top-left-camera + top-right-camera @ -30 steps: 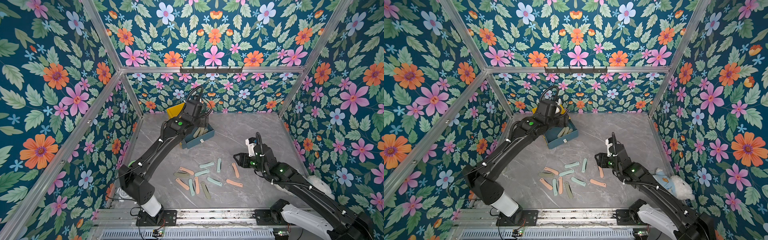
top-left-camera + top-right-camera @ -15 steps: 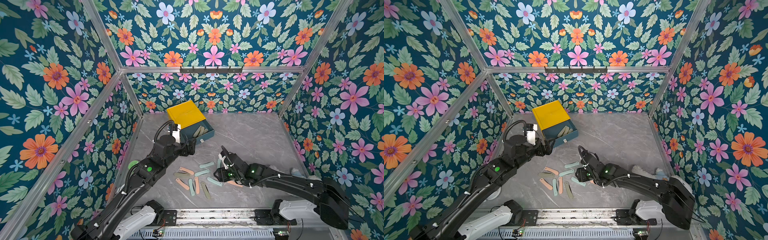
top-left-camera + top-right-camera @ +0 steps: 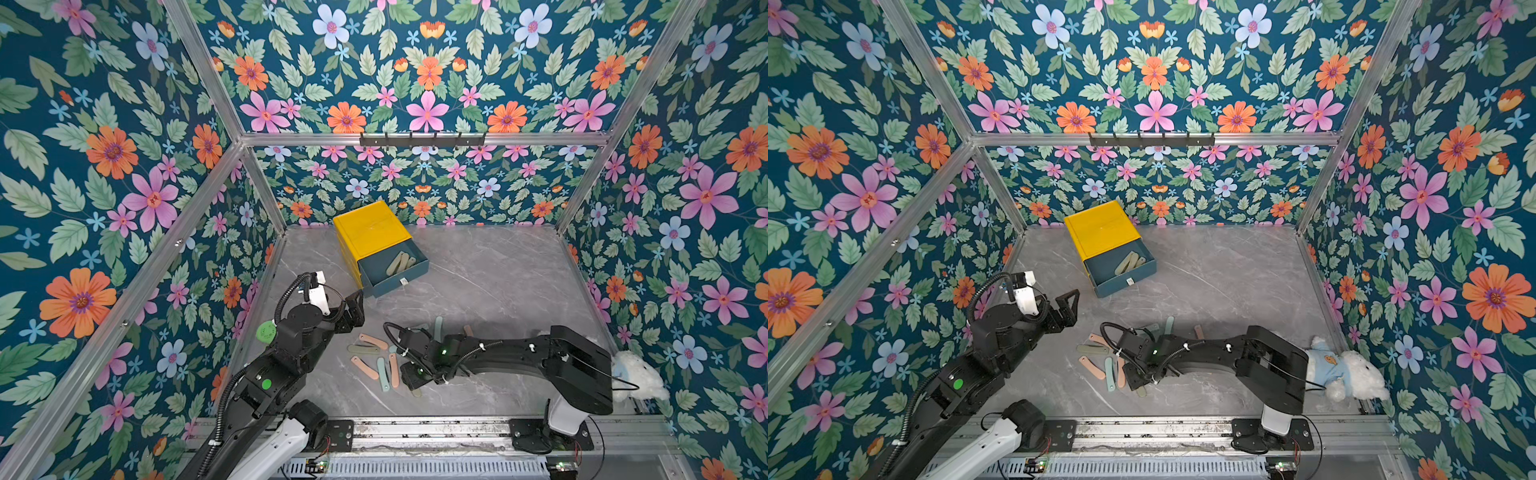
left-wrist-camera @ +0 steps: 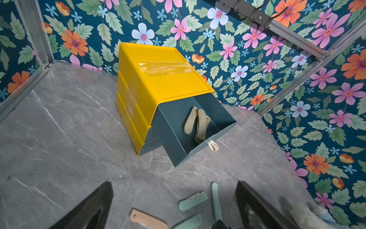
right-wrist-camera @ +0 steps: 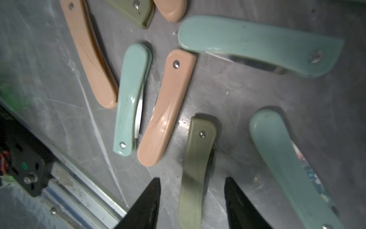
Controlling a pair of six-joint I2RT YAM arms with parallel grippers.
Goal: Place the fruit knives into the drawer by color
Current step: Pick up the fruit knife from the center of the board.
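Straddling a slim olive-green folded fruit knife point(image 5: 198, 150) on the grey marbled counter point(image 5: 257, 95), the half-open right claw point(image 5: 192, 179) has dropped and grips nothing. The left claw point(image 4: 173, 183), wide and empty, has left the open dark-teal plastic drawer point(image 4: 172, 138), so olive sorting likely continues.

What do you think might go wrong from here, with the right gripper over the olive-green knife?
The right gripper straddles the olive-green knife, but a pink knife lies close alongside, so closing may nudge it.
That olive-green knife lies flat on the smooth tabletop, so the grip might slip.
The left gripper sits by the open drawer and may crowd the drop-off.
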